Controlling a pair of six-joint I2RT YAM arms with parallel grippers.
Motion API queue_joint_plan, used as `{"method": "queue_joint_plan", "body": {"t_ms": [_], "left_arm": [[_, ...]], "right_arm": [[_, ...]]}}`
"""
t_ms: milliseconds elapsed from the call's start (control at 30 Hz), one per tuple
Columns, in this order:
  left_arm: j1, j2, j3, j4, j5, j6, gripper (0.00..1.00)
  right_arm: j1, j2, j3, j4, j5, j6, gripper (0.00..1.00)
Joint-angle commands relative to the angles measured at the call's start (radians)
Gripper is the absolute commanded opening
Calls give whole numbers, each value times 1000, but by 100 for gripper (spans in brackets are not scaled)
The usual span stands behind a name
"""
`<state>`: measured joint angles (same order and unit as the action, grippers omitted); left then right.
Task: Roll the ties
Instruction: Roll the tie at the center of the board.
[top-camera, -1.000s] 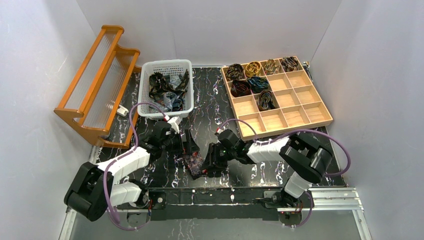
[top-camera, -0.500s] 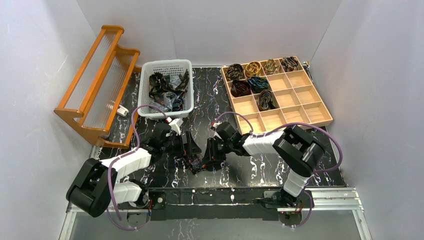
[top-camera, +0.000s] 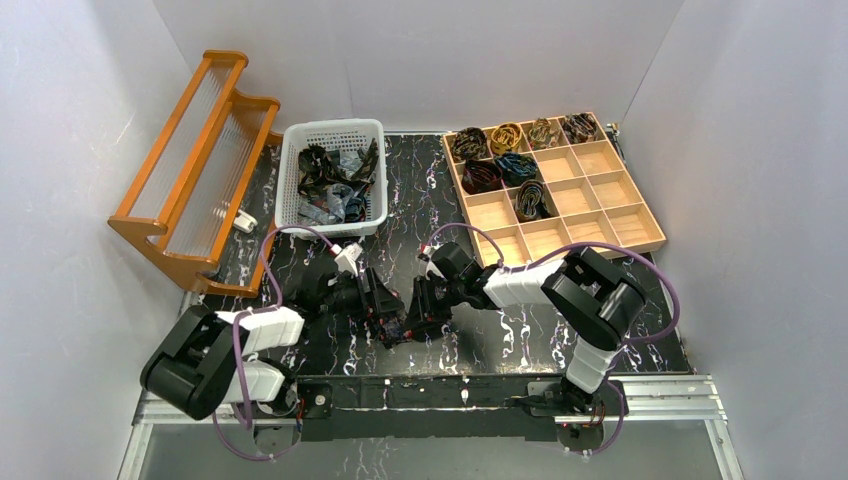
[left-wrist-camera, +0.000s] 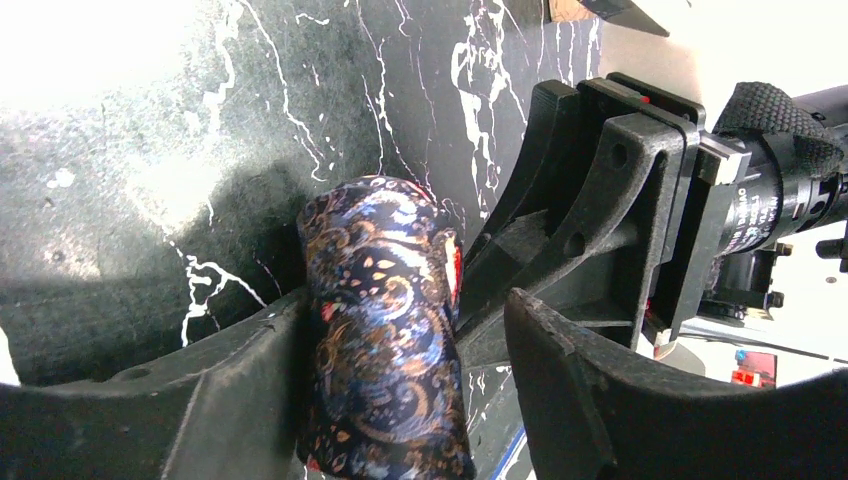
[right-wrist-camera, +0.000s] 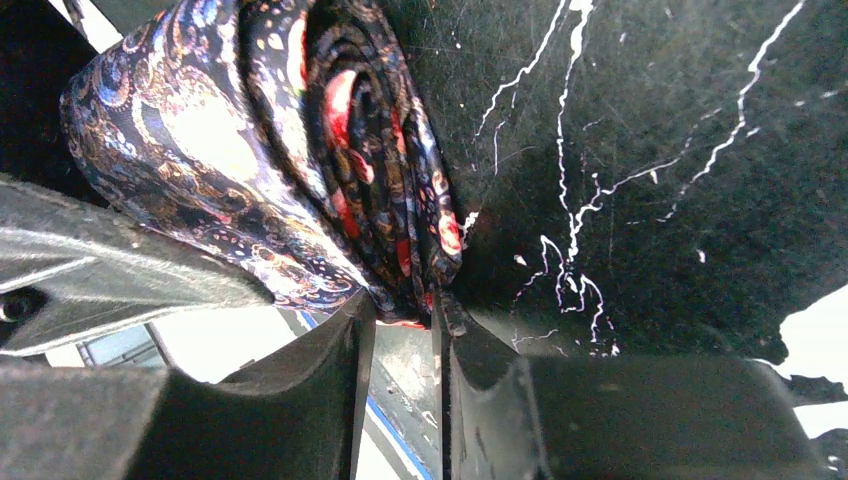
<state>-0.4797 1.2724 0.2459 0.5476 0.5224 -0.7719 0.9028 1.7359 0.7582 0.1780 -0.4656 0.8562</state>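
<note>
Right gripper (right-wrist-camera: 400, 312) pinches rolled tie (right-wrist-camera: 240, 130), left gripper (left-wrist-camera: 400, 315) straddling it.

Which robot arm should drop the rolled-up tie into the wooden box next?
Probably the right. The right gripper pinches the rolled tie at its edge, and the wooden tray lies on its side. The left gripper only straddles the roll, jaws apart.

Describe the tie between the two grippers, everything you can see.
The tie is a tight coil of silky navy fabric with gold-brown paisley, red showing at its spiral end. It sits between the left gripper's open fingers, touching one, while the right gripper pinches its end, over the black marbled table.
</note>
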Motion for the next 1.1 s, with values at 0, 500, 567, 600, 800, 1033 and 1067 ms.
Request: {"method": "queue_joint_plan", "body": {"t_ms": [0, 500, 567, 600, 800, 1033, 1067], "left_arm": [[0, 64, -24, 72, 41, -34, 63], [0, 30, -40, 132, 26, -51, 41], [0, 26, -42, 150, 31, -65, 41], [0, 22, -41, 158, 34, -70, 41], [0, -21, -35, 206, 71, -103, 40], [0, -70, -23, 204, 112, -109, 41], [0, -67, -21, 204, 121, -109, 41]], "right_arm": [[-5, 39, 17, -36, 13, -50, 35], [-71, -72, 7, 42, -124, -174, 64], [-103, -119, -13, 40, -119, -204, 76], [-120, -150, -34, 50, -122, -218, 83], [-159, -214, -129, 252, -170, -300, 93], [-160, -179, -125, 397, -265, -334, 95], [-160, -171, -117, 410, -288, -336, 95]]}}
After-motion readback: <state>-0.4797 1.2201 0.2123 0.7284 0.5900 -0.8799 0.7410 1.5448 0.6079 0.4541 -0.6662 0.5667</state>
